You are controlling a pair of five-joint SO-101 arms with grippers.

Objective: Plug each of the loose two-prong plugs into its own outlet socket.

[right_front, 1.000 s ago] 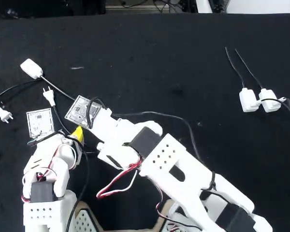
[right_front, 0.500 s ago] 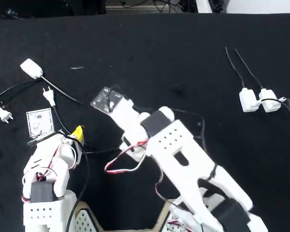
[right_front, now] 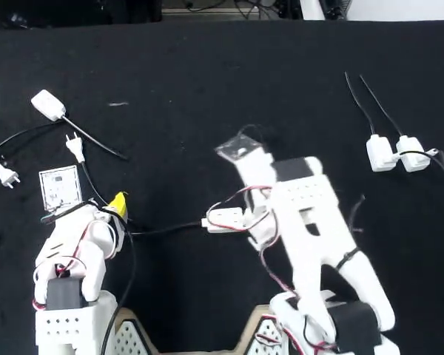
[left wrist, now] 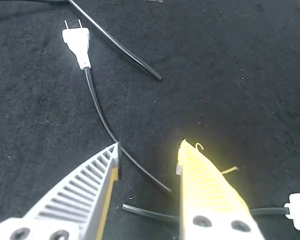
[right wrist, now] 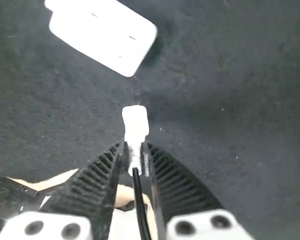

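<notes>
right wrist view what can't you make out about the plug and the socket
In the right wrist view:
prongs of the plug: hidden behind the plug's own body, which the right gripper jaws clamp.
the outlet socket: one end cut off by the frame edge; its slots are too small to tell which the plug faces.
the black cable: visible between the jaws, then cut off by the edge.

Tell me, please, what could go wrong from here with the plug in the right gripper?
The right gripper pinches the plug at its cord end, so it may tilt or slip when pushed. The outlet socket lies loose on the black cloth and may slide away under pressure. A cord runs under the open left gripper and could snag there.
</notes>
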